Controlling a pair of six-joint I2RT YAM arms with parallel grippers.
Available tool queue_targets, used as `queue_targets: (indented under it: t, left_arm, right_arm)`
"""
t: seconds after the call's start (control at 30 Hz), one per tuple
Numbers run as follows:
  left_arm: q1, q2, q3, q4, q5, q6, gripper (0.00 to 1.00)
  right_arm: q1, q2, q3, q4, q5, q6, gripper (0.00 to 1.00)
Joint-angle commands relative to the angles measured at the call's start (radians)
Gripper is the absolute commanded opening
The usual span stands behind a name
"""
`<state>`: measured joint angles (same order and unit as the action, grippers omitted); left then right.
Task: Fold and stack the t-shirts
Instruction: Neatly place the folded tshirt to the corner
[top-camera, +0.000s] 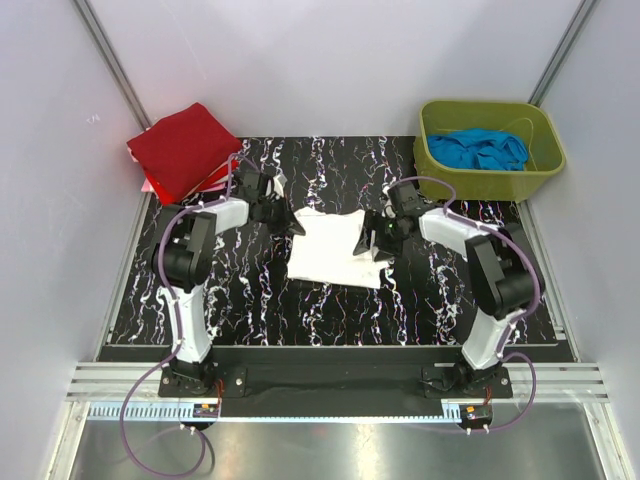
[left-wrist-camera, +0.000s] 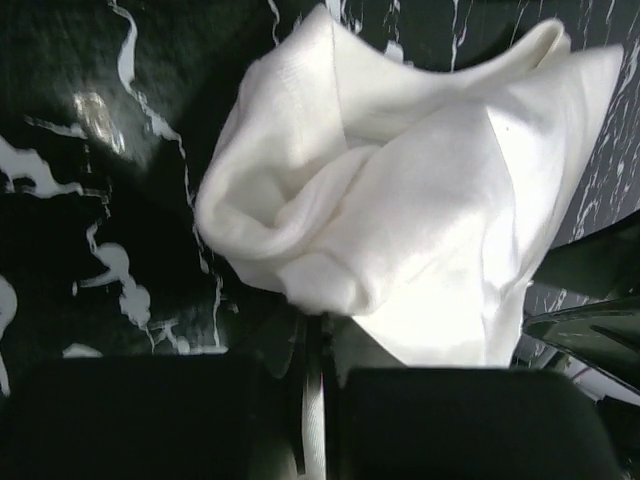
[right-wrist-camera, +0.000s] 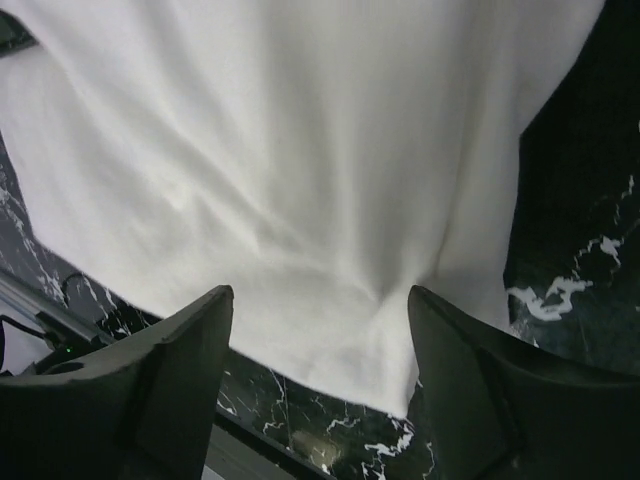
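Observation:
A white t-shirt (top-camera: 335, 248) lies partly folded in the middle of the black marbled mat (top-camera: 250, 310). My left gripper (top-camera: 288, 222) is at its upper left corner, shut on a pinch of the white cloth (left-wrist-camera: 318, 400), which bunches up in front of it (left-wrist-camera: 400, 200). My right gripper (top-camera: 371, 243) is at the shirt's right edge, jaws open and wide apart over the flat white cloth (right-wrist-camera: 300, 180). A folded red t-shirt (top-camera: 185, 148) lies on a pink one (top-camera: 150, 184) at the back left.
A green bin (top-camera: 490, 150) at the back right holds blue cloth (top-camera: 483, 150). White walls with metal frame rails enclose the mat on three sides. A metal rail (top-camera: 330, 382) runs along the near edge by the arm bases.

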<state>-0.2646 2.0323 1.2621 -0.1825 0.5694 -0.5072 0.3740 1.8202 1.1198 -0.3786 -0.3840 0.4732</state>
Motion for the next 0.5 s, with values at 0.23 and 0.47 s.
queue_targets:
  t: [0.23, 0.47]
  left_arm:
    - [0.074, -0.086, 0.258, -0.259, -0.025, 0.088, 0.00]
    - [0.113, 0.018, 0.556, -0.388, -0.022, 0.124, 0.00]
  right_arm:
    - [0.069, -0.448, -0.334, 0.275, 0.031, 0.166, 0.84]
    - [0.112, -0.547, -0.583, 0.524, 0.030, 0.262, 0.88]
